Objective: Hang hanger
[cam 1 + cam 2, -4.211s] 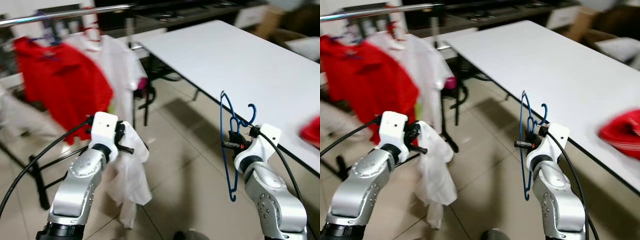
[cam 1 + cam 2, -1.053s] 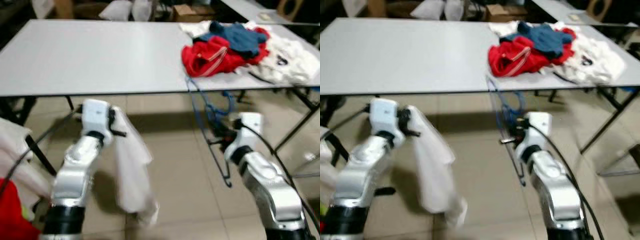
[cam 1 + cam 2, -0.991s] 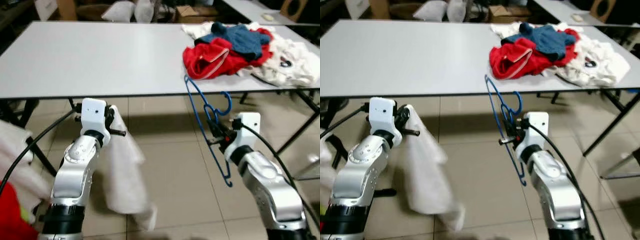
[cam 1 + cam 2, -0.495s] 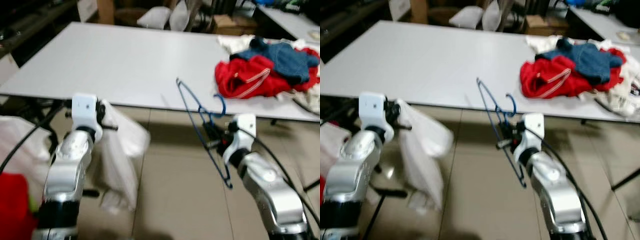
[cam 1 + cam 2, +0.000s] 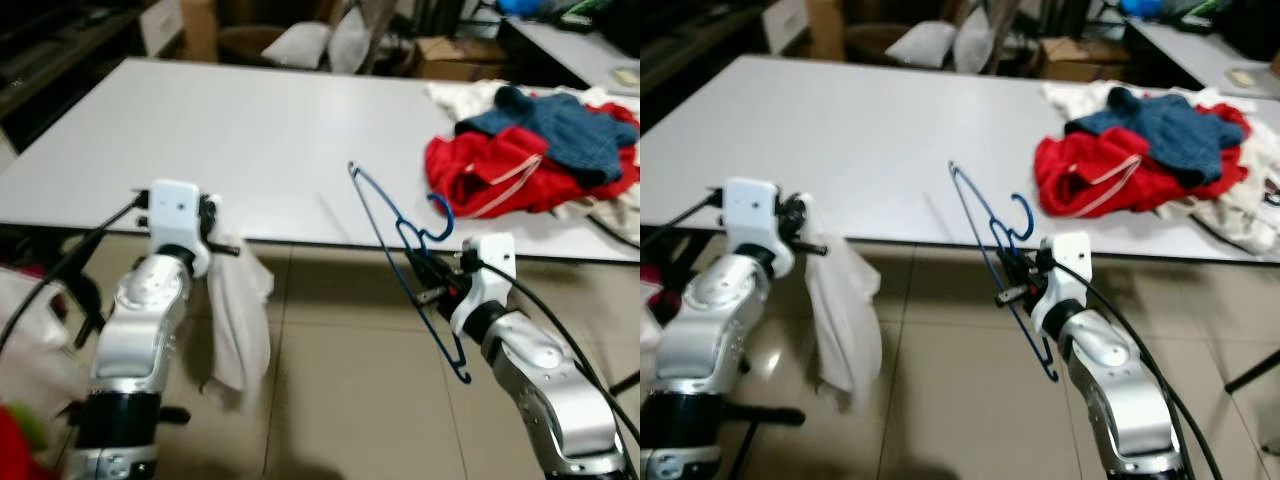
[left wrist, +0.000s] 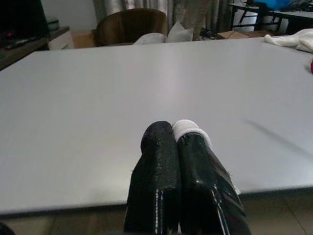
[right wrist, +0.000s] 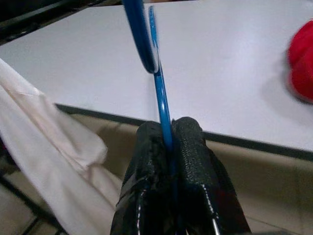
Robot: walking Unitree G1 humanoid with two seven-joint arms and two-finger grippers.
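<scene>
1. My right claw (image 5: 428, 280) is pinched tight on the blue hanger (image 5: 400, 250), its two black fingers (image 7: 195, 161) pressed together around the thin wire, held in the air just short of the worktop's near edge
2. The hanger stands tilted in that claw: its long frame rises up and away over the worktop's edge, its hook (image 5: 1020, 215) curls just above the claw, and its lower end drops below the claw toward the tiled floor (image 5: 340, 400)
3. My left claw (image 6: 176, 147) is clamped on a white cloth (image 5: 238, 320); a small fold of white fabric shows squeezed at the fingertips, and the rest of the cloth hangs straight down beneath the claw, clear of the floor
4. Both claws sit at about the same height, well apart, each facing the white worktop (image 5: 250, 140) directly ahead of them
5. Beyond my right claw and off to its right, a heap of clothes lies on the worktop: a red garment (image 5: 490, 175) nearest, a blue garment (image 5: 550, 120) on top behind it, white garments (image 5: 1255, 215) at the far side
6. Past the worktop's far edge I can make out a brown chair (image 6: 129, 24), white bags (image 5: 300, 40) and a cardboard box (image 5: 450, 55)
</scene>
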